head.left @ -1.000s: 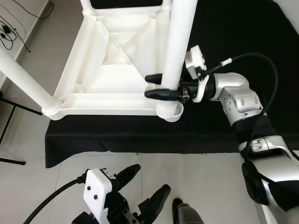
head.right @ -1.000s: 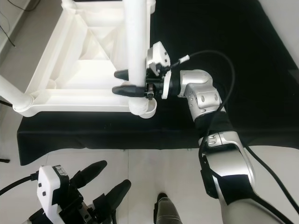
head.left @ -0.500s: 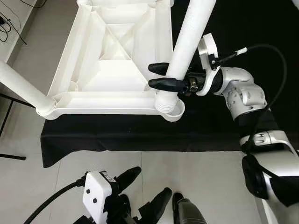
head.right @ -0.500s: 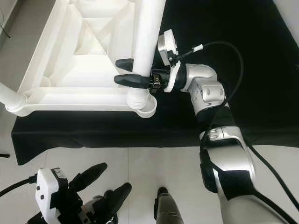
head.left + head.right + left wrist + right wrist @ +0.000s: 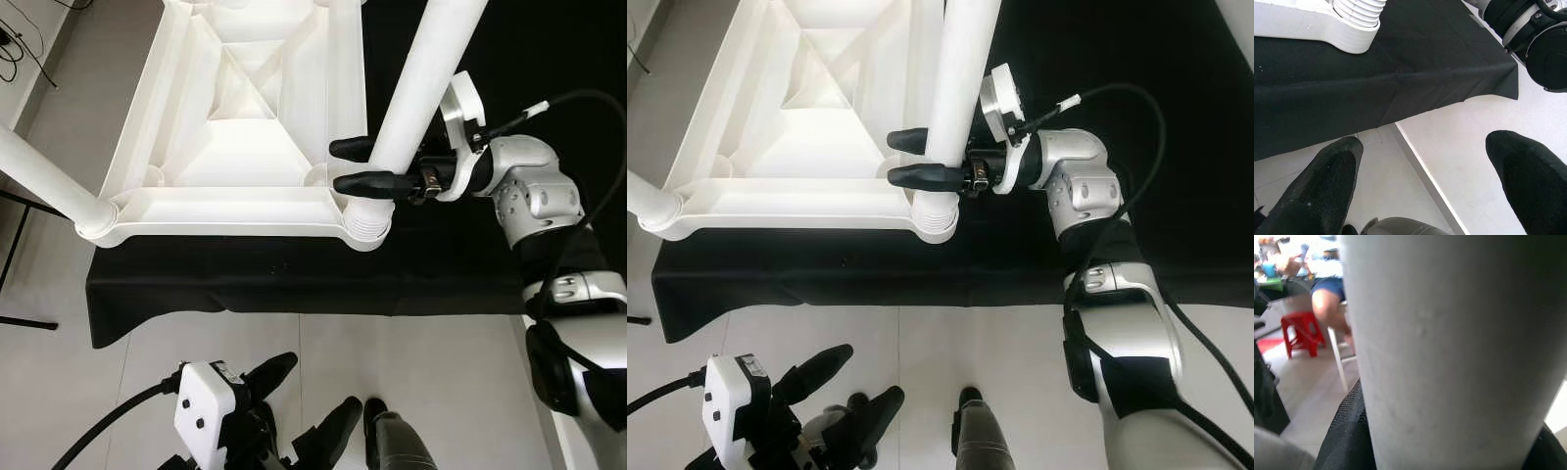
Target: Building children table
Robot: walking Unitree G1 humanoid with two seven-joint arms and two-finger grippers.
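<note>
**Right hand clenched on table leg at the near-right socket**

Left eye view: I see the white table lying upside down on a worktop covered in black cloth, its near rim close to the worktop's near edge. My right hand is clenched on a white leg, one black finger on each side of it just above the ribbed foot. That foot sits in the socket at the table's near-right corner, and the leg leans away to the right. Another leg stands in the near-left corner socket. My left hand hangs low over the pale tiled floor, in front of the worktop, fingers spread and holding nothing.

Right eye view: the same scene. The right hand grips the leg right above the socket, with the silver arm reaching in from the right.

Left wrist view: the left hand's two fingers stand wide apart over the floor. Beyond them are the cloth's hanging edge and the ribbed foot in its socket.

Right wrist view: the leg sits between the fingers. Beside it I make out a red stool and a seated person, blurred.
</note>
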